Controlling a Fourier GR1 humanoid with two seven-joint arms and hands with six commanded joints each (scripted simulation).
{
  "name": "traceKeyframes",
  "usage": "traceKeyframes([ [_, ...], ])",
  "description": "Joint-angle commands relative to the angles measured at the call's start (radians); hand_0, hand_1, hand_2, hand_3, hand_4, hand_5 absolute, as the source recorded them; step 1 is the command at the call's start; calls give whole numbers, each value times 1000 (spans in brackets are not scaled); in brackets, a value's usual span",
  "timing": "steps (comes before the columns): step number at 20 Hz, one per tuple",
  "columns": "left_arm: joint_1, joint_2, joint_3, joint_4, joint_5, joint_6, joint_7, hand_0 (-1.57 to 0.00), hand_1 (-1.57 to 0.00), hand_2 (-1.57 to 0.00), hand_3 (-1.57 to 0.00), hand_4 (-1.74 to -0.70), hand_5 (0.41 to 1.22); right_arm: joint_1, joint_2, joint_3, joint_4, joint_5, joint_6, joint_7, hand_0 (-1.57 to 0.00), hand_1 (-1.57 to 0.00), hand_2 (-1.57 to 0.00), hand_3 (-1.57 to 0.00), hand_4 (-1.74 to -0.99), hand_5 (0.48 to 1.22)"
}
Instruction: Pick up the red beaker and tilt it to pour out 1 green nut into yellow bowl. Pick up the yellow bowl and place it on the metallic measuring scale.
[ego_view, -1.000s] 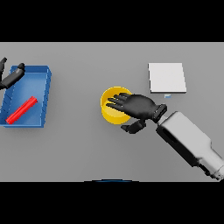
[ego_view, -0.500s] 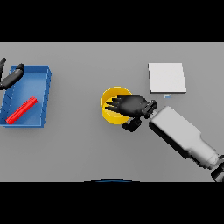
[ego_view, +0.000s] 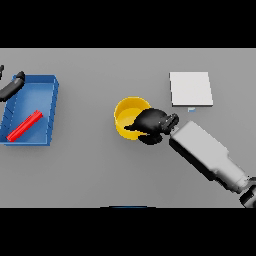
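My dark right hand (ego_view: 150, 125) is black against the plain yellow round bowl (ego_view: 126, 112); the flat scale plate (ego_view: 190, 89) is pale grey-white, the rectangular tray (ego_view: 50, 107) blue, the slim beaker (ego_view: 25, 125) red, the table (ego_view: 100, 170) grey.

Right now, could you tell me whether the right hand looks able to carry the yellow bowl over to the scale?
Probably yes: the right hand is curled on the yellow bowl rim, and bare table separates it from the scale.

Right hand (ego_view: 150, 124) curled over near-right rim of yellow bowl (ego_view: 128, 114) mid-table, metallic scale (ego_view: 190, 89) well apart to its upper right, red beaker (ego_view: 25, 125) lying in blue tray (ego_view: 49, 111) far left, left hand (ego_view: 13, 85) at tray's top-left edge.
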Motion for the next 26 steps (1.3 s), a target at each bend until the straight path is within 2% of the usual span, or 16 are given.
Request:
traceKeyframes([
  [1, -5, 2, 1, 14, -1, -10, -1, 1, 1, 1, 1, -719, 693, 0, 2, 2, -2, -1, 3, 2, -1045, -1009, -870, -574, -1552, 1079],
  [3, -2, 6, 6, 5, 7, -15, -10, 1, 1, 1, 1, -724, 696, -13, 9, 0, 16, -8, -7, -14, -1235, -1211, -1122, -834, -1614, 1130],
  [5, 2, 11, 3, -7, 4, -11, -10, 1, 1, 1, 1, -725, 698, -6, -8, 9, -3, -3, -12, -20, -1356, -1341, -1192, -1041, -1660, 1163],
  [8, 20, 9, -6, -22, 2, -6, -6, 1, 1, 1, 1, -719, 697, -3, -10, 6, -1, 0, -45, -24, -1461, -1453, -1264, -1218, -1699, 1191],
  [10, 13, 20, -3, -24, 1, -8, 0, 1, 1, 1, 1, -719, 695, -4, -1, -2, 4, -2, -53, -6, -1500, -1496, -1309, -1254, -1714, 1202],
  [13, 14, 15, -3, -16, 6, -18, -2, 1, 1, 1, 1, -717, 695, 2, -28, -24, -43, -27, -21, -25, -1535, -1532, -1327, -1323, -1727, 1211],
  [14, 9, 15, 0, -3, 4, -19, -1, 1, 1, 1, 1, -717, 696, -6, -36, -39, -59, -37, 1, -11, -1542, -1540, -1331, -1340, -1730, 1213],
  [19, 8, 18, -1, -11, 0, -13, 0, 1, 1, 1, 1, -723, 692, -3, -73, -109, -159, -78, 63, 52, -1562, -1561, -1429, -1228, -1737, 1218],
  [21, 2, 12, -15, -24, -6, -12, 18, 1, 1, 1, 1, -717, 686, -3, -103, -134, -178, -76, 46, 47, -1565, -1565, -1426, -1194, -1739, 1219],
  [23, -2, 9, -8, -3, -4, -20, 8, 1, 1, 1, 1, -714, 686, 7, -128, -157, -200, -75, 41, 73, -1567, -1567, -1478, -1170, -1740, 1220],
  [25, 7, 15, -6, -15, -3, -14, -1, 1, 1, 1, 1, -718, 686, 11, -149, -170, -210, -82, 44, 59, -1559, -1568, -1512, -1163, -1740, 1220],
  [26, 8, 22, -3, -23, -3, -10, 3, 1, 1, 1, 1, -720, 688, 15, -155, -176, -211, -77, 37, 69, -1561, -1569, -1524, -1161, -1740, 1220],
])
